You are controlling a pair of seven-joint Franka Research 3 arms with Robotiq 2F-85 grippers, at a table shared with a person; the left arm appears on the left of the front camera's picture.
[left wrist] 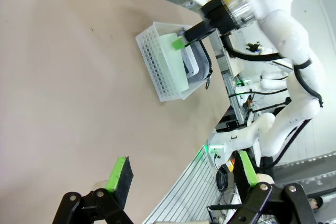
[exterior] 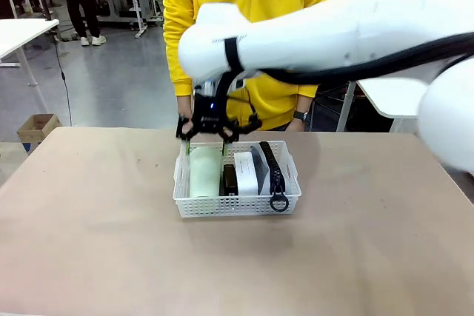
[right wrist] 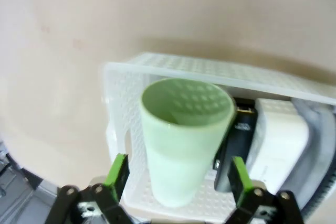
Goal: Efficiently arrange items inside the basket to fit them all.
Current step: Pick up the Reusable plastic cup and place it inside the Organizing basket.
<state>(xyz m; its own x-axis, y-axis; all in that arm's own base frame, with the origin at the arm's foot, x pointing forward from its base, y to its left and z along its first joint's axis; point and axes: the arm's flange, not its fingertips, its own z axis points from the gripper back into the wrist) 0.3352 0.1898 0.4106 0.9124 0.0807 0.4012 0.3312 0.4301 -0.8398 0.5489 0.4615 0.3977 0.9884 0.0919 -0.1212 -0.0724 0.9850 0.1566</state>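
Your right gripper (exterior: 207, 140) stood released over the white basket (exterior: 237, 205), green pads either side of the lying cup (right wrist: 181, 140); a crooked lift could have snagged cup or lattice. Your right wrist view showed the stapler (right wrist: 236, 150) wedged beside the white box (right wrist: 275, 140). The left gripper (left wrist: 181, 177) hung unclenched, well apart.

The robot's glossy white rounded right arm (exterior: 333, 31) wears a black band and trails a thick black cable. Its black metal pincer (exterior: 207, 135) has bright green pads. The person (exterior: 252, 5) wears a yellow zip-up jacket and a dark wristwatch (exterior: 300, 116).
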